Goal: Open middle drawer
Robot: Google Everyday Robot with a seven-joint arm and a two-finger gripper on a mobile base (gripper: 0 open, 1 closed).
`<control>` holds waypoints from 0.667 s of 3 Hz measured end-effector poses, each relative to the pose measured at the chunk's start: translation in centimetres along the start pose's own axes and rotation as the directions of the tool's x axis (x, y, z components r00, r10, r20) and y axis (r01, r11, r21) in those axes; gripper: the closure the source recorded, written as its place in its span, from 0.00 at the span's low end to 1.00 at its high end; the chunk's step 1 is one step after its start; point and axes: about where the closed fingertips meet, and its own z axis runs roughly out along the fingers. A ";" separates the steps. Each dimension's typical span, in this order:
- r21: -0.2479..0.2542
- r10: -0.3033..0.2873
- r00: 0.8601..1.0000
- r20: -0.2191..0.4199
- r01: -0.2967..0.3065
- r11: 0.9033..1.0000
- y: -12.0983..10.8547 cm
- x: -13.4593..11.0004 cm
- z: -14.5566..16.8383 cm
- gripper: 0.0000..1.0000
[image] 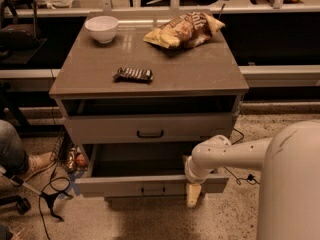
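Camera view: with gripper at right front edge of middle drawer, grip state indiscernible, pull straight outward, never sideways.

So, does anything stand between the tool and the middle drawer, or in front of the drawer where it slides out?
Nothing visible does. The tool is at the right end of the front of the middle drawer, which is partly out. On the floor, black cables lie left of its path, not in it.

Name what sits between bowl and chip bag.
Bare cabinet top, in the camera view. The gripper is at the middle drawer's front, right of its handle.
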 end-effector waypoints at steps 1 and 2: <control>-0.014 -0.003 1.000 -0.018 0.003 1.000 0.9 0.2 -0.4 0.00; -0.047 0.011 0.999 -0.046 -0.013 0.999 2.8 1.0 -0.9 0.00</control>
